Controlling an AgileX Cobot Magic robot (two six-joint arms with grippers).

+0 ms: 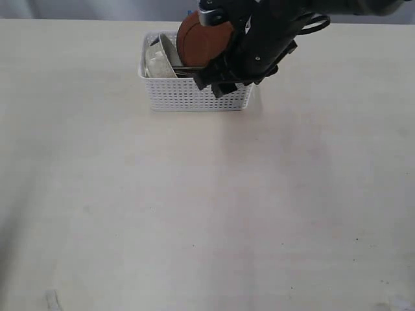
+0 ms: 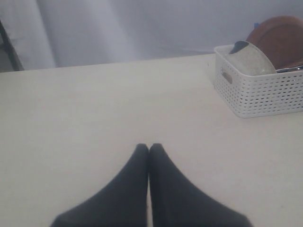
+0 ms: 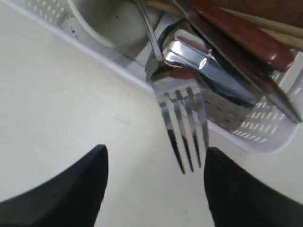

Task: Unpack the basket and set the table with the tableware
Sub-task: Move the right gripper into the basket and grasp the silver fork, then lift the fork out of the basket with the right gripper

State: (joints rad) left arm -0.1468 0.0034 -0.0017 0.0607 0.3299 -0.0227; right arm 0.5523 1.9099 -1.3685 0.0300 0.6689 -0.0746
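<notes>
The white perforated basket [image 1: 194, 96] stands at the far middle of the table [image 1: 194, 207], holding an off-white bowl [image 1: 163, 57] and a round brown plate [image 1: 201, 40] on edge. My right gripper [image 3: 155, 156] hovers open just over the basket's front rim. The steel fork [image 3: 182, 120] sticks out over that rim with its tines between the fingers, close to one of them. Behind the fork lie a steel knife [image 3: 222, 78], a dark red-brown spoon [image 3: 246, 38] and wooden chopsticks [image 3: 279, 32]. My left gripper [image 2: 149, 147] is shut and empty, well above bare table left of the basket [image 2: 265, 92].
A pale curtain [image 2: 142, 26] hangs behind the table's far edge. The right arm [image 1: 259, 45] covers the basket's right end. Bare tabletop spreads in front of the basket and to both sides.
</notes>
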